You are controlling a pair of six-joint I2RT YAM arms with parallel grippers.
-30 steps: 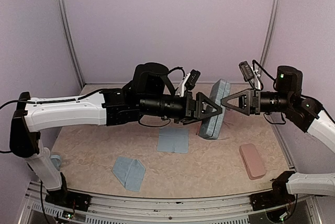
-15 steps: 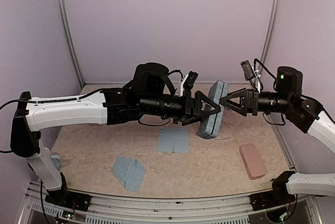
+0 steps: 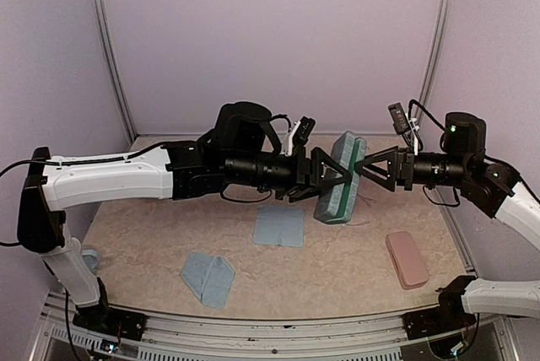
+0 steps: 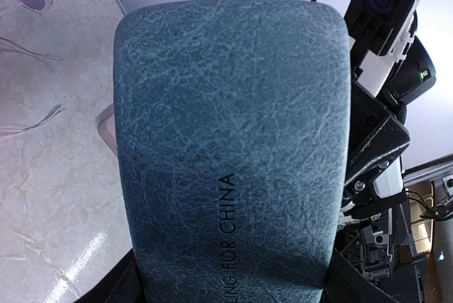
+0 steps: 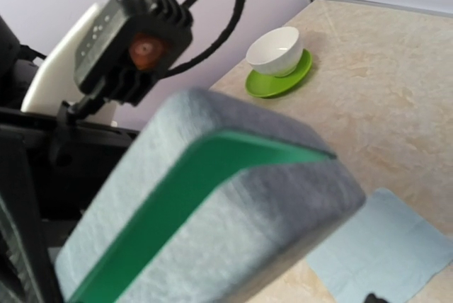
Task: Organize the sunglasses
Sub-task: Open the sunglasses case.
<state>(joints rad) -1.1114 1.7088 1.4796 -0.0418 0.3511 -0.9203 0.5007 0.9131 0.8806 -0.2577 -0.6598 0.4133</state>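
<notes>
Ajar blue-grey case (image 3: 341, 199) between left gripper (image 3: 332, 177), right gripper (image 3: 363, 167)

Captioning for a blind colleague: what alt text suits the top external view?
The left tool holds a blue-grey case above the table, the right tool meeting it opposite. Two light-blue cloths and a pink case lie below.

The blue-grey case (image 3: 340, 182) hangs above the tabletop (image 3: 337, 281), clamped in the left gripper's (image 3: 332, 177) jaws with the right gripper (image 3: 363, 167) open at its other side, so both arms bar the middle from side to side. Below them lie a flat cloth (image 3: 279, 226), a folded cloth (image 3: 207, 278) and a pink case (image 3: 407, 259), well apart, with bare lanes between. The near strip of tabletop is open
</notes>
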